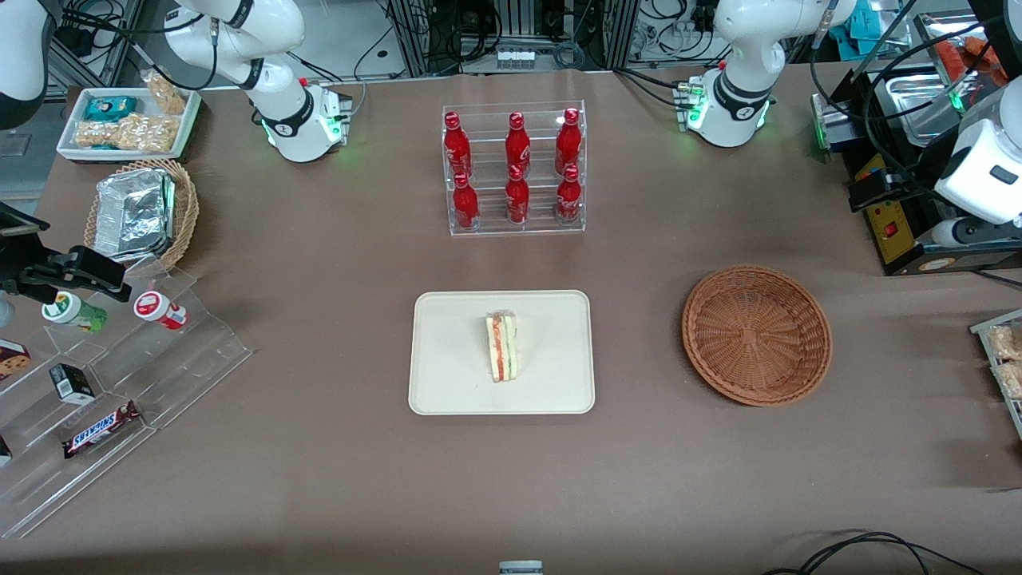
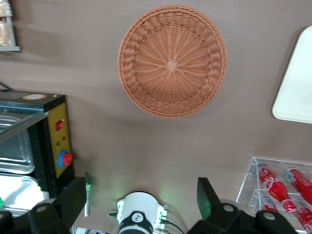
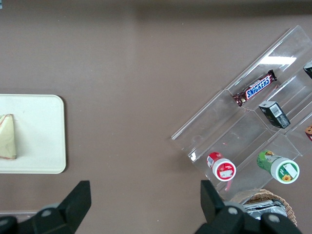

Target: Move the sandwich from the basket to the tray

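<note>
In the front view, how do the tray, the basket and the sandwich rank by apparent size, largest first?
1. tray
2. basket
3. sandwich, lying on the tray

The gripper is open, above the table near the empty basket.

A robotics lab staged as a snack shop: two white arm bases (image 1: 722, 100) bolt to a brown-covered table (image 1: 319, 479); cable bundles (image 1: 447, 32) and aluminium framing run above the clear bottle rack (image 1: 515, 168); the left arm's gripper (image 2: 144, 207) hangs above the table near the basket (image 2: 173, 61); stepped acrylic shelves (image 1: 120, 399) hold snacks toward the parked arm's end.
</note>
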